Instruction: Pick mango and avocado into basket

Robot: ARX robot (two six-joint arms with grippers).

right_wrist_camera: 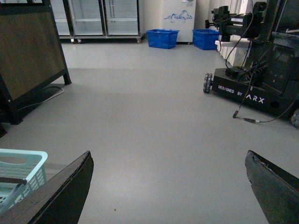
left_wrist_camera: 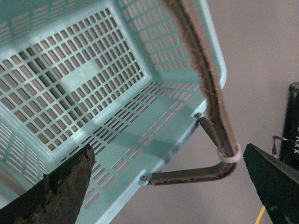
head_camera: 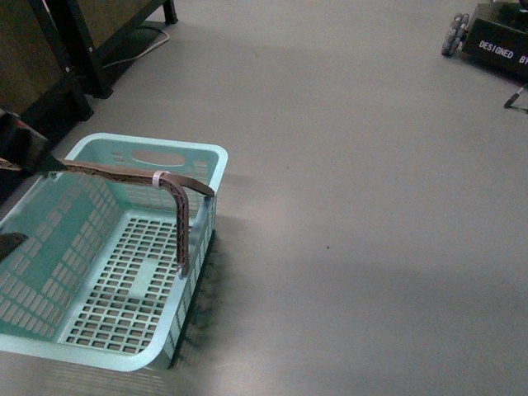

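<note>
Grey smooth floor fills the front view. A light teal plastic basket with slotted sides (head_camera: 124, 272) sits at 8 o'clock, its grid floor in plain sight. Its brown-grey handle (head_camera: 177, 198) stands raised, with a white zip tie (head_camera: 160, 177) looped on it. At 9 o'clock the left gripper (head_camera: 37, 200) enters from the edge. One dark finger (head_camera: 25, 148) is at the handle's end, but I cannot tell whether they touch. A black-framed brown panel (head_camera: 41, 49) stands at 11 o'clock, and a black robot base with white lettering (head_camera: 499, 45) at 1 o'clock.

From the left wrist, the left gripper (left_wrist_camera: 167, 149) hangs over the basket (left_wrist_camera: 154, 140) with its jaws spread wide. The zip-tied handle bend (left_wrist_camera: 224, 163) lies between the fingers, just beside one of them.

From the right wrist, the right gripper (right_wrist_camera: 168, 154) is also spread wide, with only floor between its fingers. A basket corner (right_wrist_camera: 28, 161) shows beside one finger. Two dark blue crates (right_wrist_camera: 162, 38) stand by the far wall.
</note>
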